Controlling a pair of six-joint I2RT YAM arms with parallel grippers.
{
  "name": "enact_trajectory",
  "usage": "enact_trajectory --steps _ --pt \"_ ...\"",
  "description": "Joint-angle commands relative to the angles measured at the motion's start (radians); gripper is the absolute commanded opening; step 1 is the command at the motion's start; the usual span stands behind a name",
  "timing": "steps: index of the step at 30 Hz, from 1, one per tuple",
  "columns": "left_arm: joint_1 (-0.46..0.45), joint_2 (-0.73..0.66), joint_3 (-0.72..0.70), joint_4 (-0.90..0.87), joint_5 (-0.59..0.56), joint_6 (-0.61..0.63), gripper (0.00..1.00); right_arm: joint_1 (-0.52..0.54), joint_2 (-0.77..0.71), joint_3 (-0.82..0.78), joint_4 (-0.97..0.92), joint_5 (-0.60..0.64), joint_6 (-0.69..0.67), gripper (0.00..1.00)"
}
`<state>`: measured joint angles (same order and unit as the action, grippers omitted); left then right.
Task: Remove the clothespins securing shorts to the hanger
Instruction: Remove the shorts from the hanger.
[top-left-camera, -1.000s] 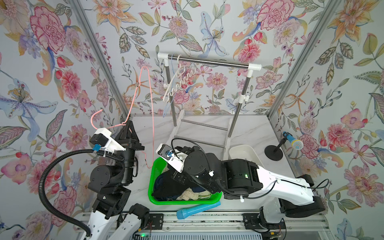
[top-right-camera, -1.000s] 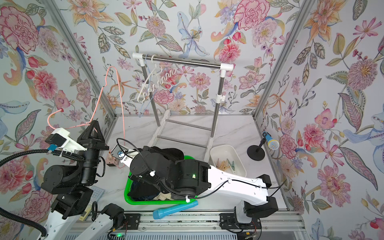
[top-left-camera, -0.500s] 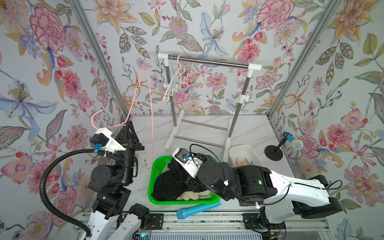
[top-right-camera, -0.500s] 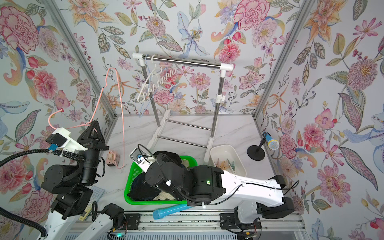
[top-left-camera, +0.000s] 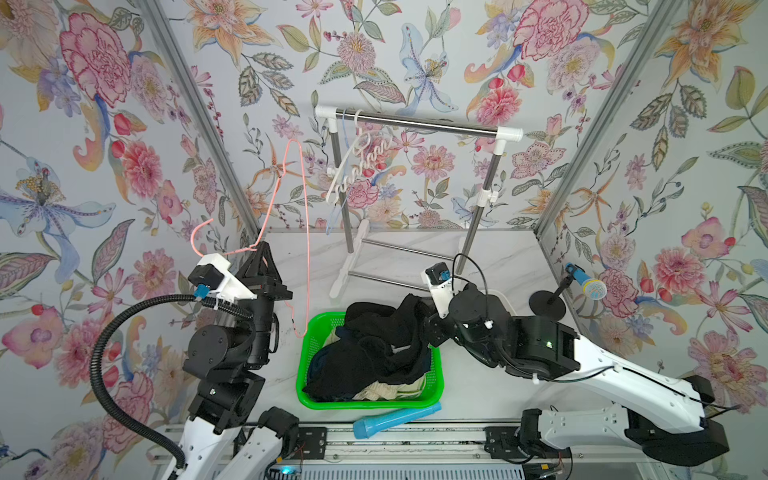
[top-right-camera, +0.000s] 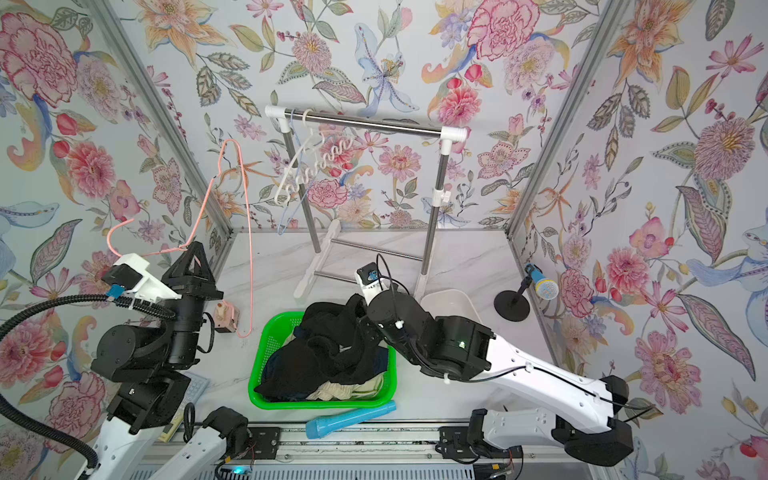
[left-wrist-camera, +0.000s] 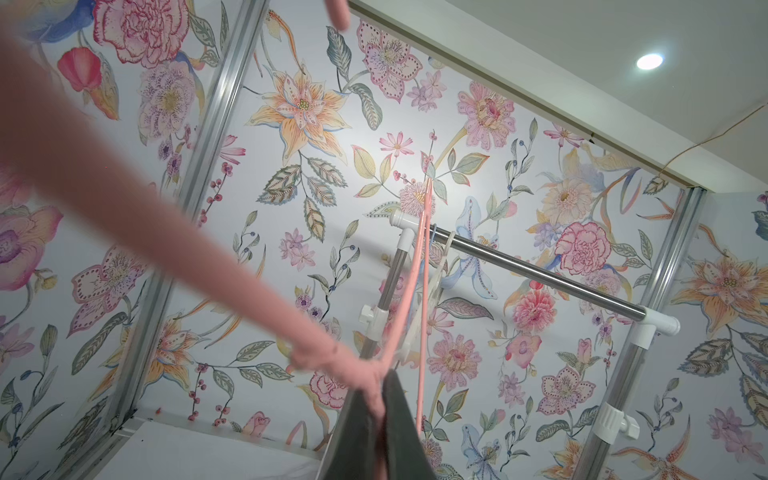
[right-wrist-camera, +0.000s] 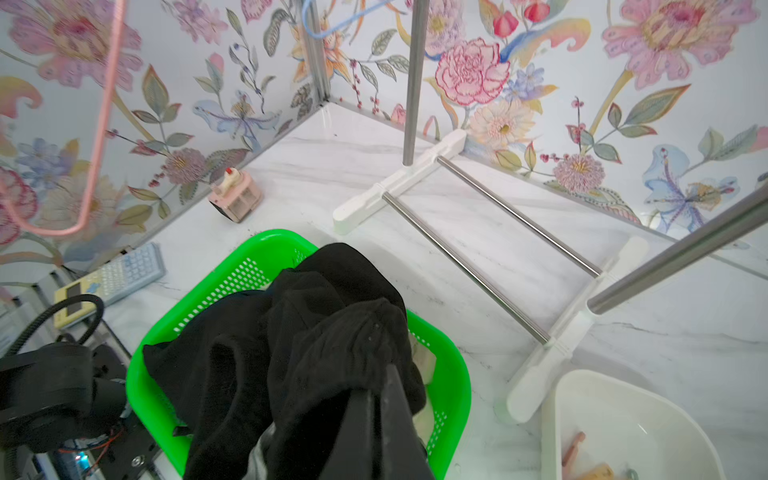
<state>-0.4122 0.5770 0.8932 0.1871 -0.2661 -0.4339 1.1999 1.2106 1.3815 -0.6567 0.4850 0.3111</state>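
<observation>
While pinched shut on a fold of the black shorts (right-wrist-camera: 316, 316), the right gripper (right-wrist-camera: 380, 390) hangs over the far right corner of the green basket (top-left-camera: 305, 353). Most of the fabric trails down into the basket, over cream shorts (top-left-camera: 395, 388). Just right of the basket, a white tub (right-wrist-camera: 623, 399) holds loose wooden clothespins (right-wrist-camera: 575, 446). Left of the basket, the left gripper (left-wrist-camera: 380, 390) is clamped on a raised pink hanger (top-left-camera: 307, 257); no pins show on it. The step looks like dropping the shorts off. Carry the claw over the basket's middle before letting go, so no leg drapes over the rim.
</observation>
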Motion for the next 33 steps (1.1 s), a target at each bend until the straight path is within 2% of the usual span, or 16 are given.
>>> enact_trajectory --steps 1,9,19,23,27,30,33 --pt "0.007 0.007 -0.011 0.04 0.013 -0.013 0.0 -0.06 0.085 -0.012 0.023 -0.051 -0.019 0.0" --pt "0.007 0.018 -0.017 0.047 0.025 -0.01 0.0 -0.164 0.301 0.006 0.184 -0.256 -0.103 0.06" --pt "0.007 0.003 -0.022 0.036 0.015 0.018 0.0 -0.145 0.546 0.045 0.246 -0.451 -0.132 0.09" --pt "0.007 0.013 -0.011 0.008 0.038 0.026 0.0 -0.126 0.577 -0.028 0.259 -0.49 -0.119 0.09" --pt "0.007 0.037 0.019 -0.033 0.083 0.033 0.0 -0.132 0.609 -0.098 0.267 -0.471 -0.101 0.11" --pt "0.007 0.056 0.04 -0.064 0.115 0.043 0.0 -0.148 0.632 -0.111 0.267 -0.448 -0.104 0.12" --pt "0.007 0.062 0.046 -0.079 0.135 0.044 0.0 -0.17 0.682 -0.1 0.268 -0.476 -0.104 0.14"
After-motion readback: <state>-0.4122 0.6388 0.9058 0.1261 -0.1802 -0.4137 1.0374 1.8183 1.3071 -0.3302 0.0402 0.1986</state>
